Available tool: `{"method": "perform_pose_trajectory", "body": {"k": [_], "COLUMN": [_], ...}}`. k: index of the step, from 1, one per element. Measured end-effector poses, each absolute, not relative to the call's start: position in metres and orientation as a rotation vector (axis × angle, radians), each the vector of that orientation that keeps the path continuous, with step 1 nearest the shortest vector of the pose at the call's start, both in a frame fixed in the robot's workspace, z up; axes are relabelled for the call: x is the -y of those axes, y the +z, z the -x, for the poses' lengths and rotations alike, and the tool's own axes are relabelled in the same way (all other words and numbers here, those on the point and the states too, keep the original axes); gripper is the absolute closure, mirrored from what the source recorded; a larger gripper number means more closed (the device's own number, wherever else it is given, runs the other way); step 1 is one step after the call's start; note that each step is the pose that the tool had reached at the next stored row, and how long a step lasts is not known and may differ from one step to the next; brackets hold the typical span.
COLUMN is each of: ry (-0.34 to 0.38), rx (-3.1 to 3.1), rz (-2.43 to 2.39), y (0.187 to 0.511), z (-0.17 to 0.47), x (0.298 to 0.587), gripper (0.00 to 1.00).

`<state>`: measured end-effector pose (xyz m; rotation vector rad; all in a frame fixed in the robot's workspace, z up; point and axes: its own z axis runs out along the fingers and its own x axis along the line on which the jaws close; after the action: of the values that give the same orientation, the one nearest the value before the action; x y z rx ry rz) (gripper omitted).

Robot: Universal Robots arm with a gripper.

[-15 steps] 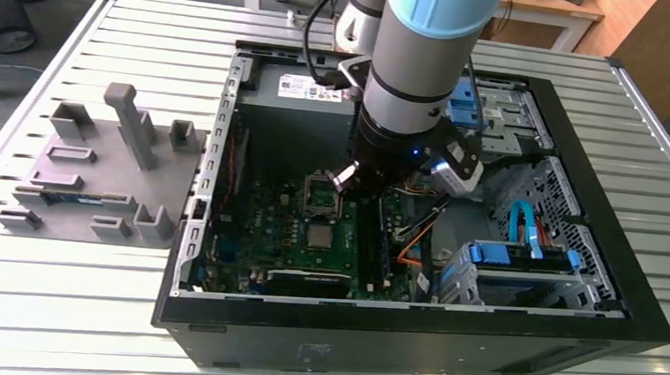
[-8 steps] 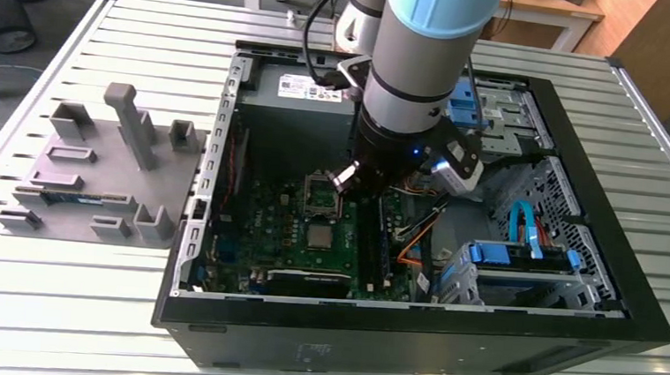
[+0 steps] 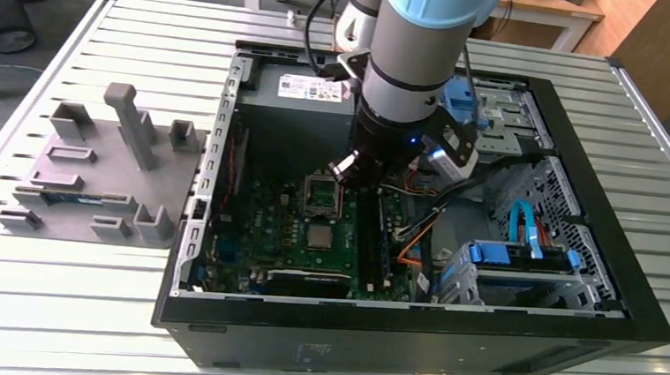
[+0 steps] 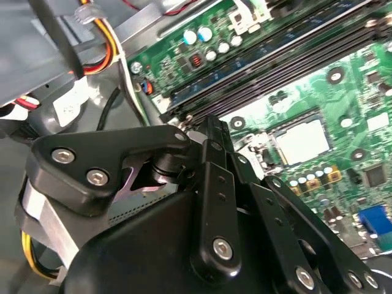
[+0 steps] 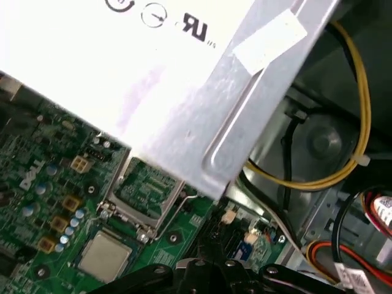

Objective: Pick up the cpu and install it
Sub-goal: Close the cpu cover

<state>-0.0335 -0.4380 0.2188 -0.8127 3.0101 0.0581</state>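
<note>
the cpu point(image 3: 322, 237) lies flat, silver side up, on the board point(image 3: 263, 236) inside the case point(image 3: 419, 339), just beside the hinged frame point(image 3: 320, 194), which is thrown back. that fits a chip set in its socket with the clamp not yet closed, though i cannot tell if it is fully seated. the gripper point(image 3: 346, 171) hangs above the board near the frame, apart from the cpu. whether it is released or clenched i cannot tell. in the first wrist view the power box point(image 5: 122, 79) looms close over the frame, so the arm works in a narrow space between that box and the memory slots point(image 4: 263, 76). the case lies on its side on the table point(image 3: 55, 309), so the board faces up for a straight descent. a grey rack point(image 3: 100, 167) with slots shaped for parts sits beside the case.
</note>
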Motion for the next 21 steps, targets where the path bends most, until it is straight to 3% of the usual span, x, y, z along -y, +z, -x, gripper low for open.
{"method": "perform_pose_trajectory", "body": {"k": [12, 21], "ry": [0.172, 0.205], "rx": [-2.987, -2.979], "rz": [0.806, 0.803], "y": [0.212, 0.207], "z": [0.036, 0.042], "x": [0.437, 0.437], "gripper": [0.89, 0.89]}}
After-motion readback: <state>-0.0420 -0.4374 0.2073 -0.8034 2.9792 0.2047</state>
